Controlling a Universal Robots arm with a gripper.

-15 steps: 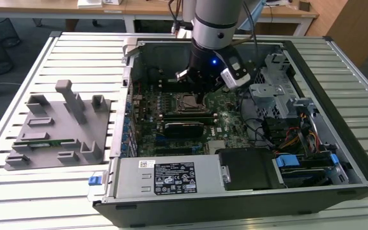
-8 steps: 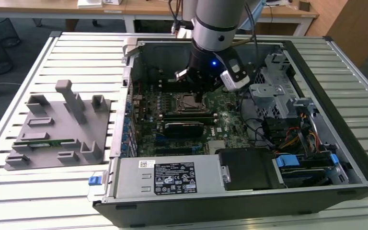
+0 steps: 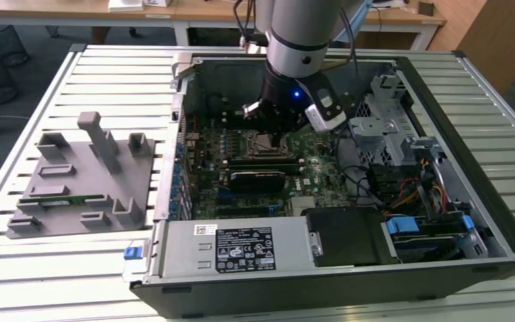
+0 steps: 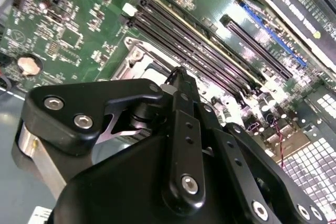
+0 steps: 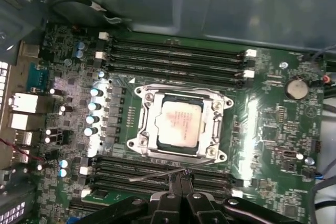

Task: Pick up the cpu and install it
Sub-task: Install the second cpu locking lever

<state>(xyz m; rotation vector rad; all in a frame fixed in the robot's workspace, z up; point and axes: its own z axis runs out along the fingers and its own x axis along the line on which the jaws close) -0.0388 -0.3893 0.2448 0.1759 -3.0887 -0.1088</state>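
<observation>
Claw (image 5: 184,182) above the motherboard (image 5: 273,124) — cpu (image 5: 180,123) seated in its socket (image 5: 181,153).

In the first wrist view the claw's fingertips meet, closed on nothing, just beside the socket frame. The cpu lies flat inside it, shiny face up, square, edges parallel to the memory slots (image 5: 173,56). Outward — the open computer case (image 3: 472,221) on the slatted surface (image 3: 78,268), and a grey holder tray (image 3: 83,181) carrying a green memory stick (image 3: 65,199).

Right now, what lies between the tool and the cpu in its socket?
In the first wrist view, memory slots and the socket frame's edge lie between the tool and the cpu; a thin metal lever crosses the slots.
</observation>
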